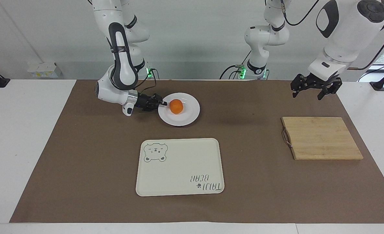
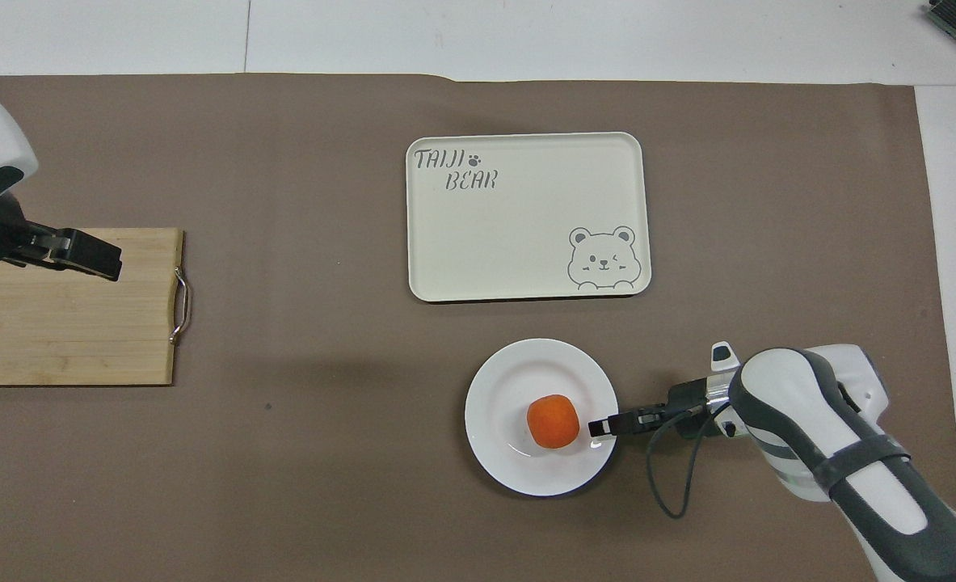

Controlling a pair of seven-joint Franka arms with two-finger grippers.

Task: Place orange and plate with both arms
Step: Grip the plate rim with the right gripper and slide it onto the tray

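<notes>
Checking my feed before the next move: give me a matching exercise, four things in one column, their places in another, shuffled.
Things:
1. orange
2. plate
3. left pincer
4. bear tray

Places:
A. raised near the wooden cutting board
B. farther from the robots than the plate
C. on the plate
D. right pincer at its rim

Pairs: 1-C, 2-D, 3-A, 4-B

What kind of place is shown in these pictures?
Probably a robotics lab: two white robot arms stand at a white table covered by a brown mat, with a bare wall and cables nearby.
</notes>
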